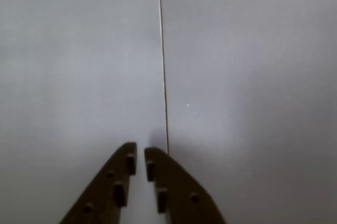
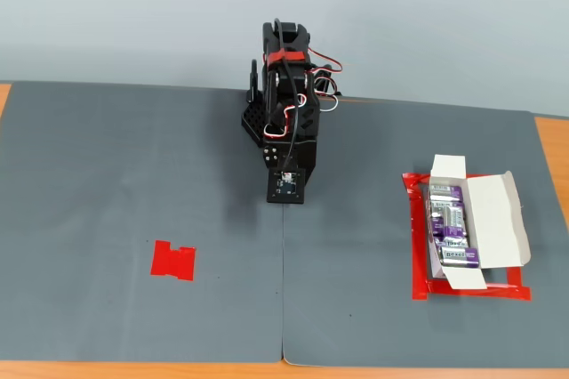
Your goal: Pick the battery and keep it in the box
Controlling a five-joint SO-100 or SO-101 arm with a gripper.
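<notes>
Where flaps spread open, purple-and-silver battery (image 2: 449, 223) packs inside white box (image 2: 498, 219).

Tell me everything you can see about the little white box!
The box is a small, shallow white carton that looks like cardboard. It lies open at the right of the fixed view, with one flap up at its far end and a wide flap folded out to the right. Purple-and-silver battery packs lie inside in a row. It rests on the grey mat, inside a red tape frame. The arm is well away.
</notes>
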